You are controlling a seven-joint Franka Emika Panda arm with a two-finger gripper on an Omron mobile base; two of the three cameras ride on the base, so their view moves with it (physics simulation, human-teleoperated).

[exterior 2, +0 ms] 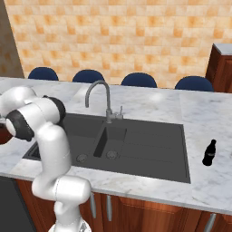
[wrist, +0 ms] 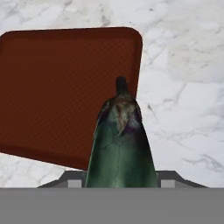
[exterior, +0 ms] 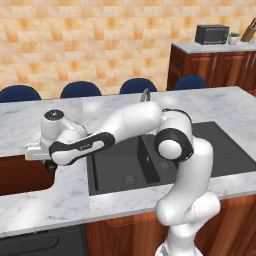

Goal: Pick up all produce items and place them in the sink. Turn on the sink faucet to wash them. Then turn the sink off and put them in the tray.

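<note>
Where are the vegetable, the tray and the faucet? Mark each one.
vegetable (wrist: pixel 121 148): hand view, middle of its green body.
tray (wrist: pixel 65 92): hand view, bare red-brown floor.
faucet (exterior 2: pixel 108 96): right base view, upright part of the gooseneck.

We find the vegetable (wrist: pixel 121 144) in the gripper (wrist: pixel 120 181) above the tray's (wrist: pixel 61 92) edge, left of the sink (exterior: pixel 150 165).

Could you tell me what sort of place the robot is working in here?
A rendered home kitchen, most likely: a marble counter holds a black double-basin sink with a gooseneck faucet, a microwave sits on wooden cabinets behind, and blue chairs line a tiled wall.
</note>
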